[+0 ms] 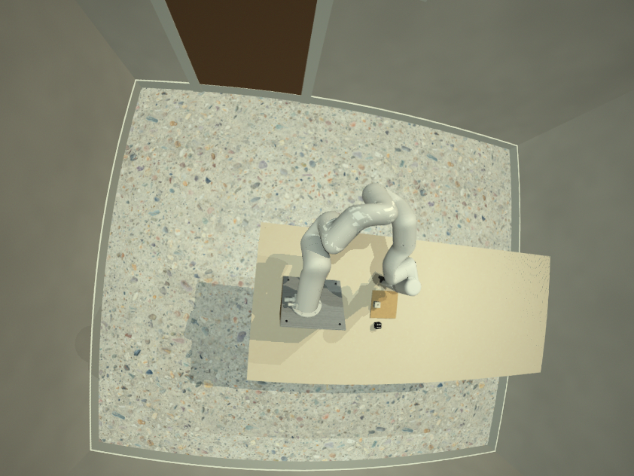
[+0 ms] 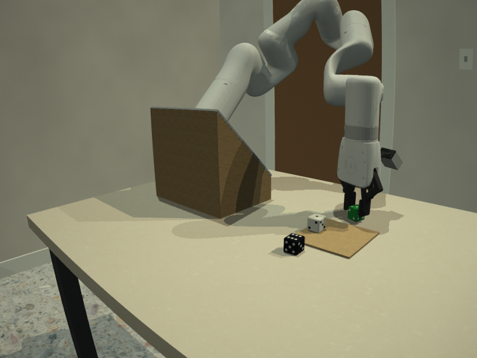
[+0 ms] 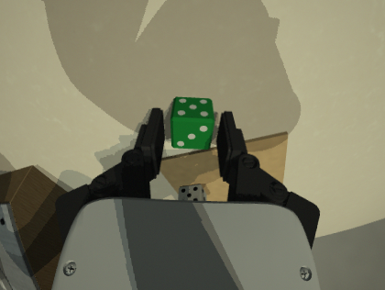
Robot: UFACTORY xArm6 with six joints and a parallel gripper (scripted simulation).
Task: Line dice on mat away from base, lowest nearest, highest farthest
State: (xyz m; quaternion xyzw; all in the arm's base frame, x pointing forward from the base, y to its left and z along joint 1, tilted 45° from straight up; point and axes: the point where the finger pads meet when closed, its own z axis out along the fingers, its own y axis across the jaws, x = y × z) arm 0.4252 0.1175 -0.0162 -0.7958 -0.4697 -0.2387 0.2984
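Speckled floor spread beneath the pale counter, with a brown door set in the grey wall. From a wooden pedestal the white arm arched over the counter, its last section pointing down. The black fingers stood about half open and had hold of nothing; they were low at the green die, one on each side, and the wrist view showed a gap at either side of it. That die was off the tan mat, just beside its door-side edge, three pips uppermost. On the mat, near the edge closest to the pedestal, sat the white die, a single pip on top. Past the opposite side of the mat from the green one, the black die lay flat on the counter, showing six. Only the white die was on the mat, so the line of three was unmade.
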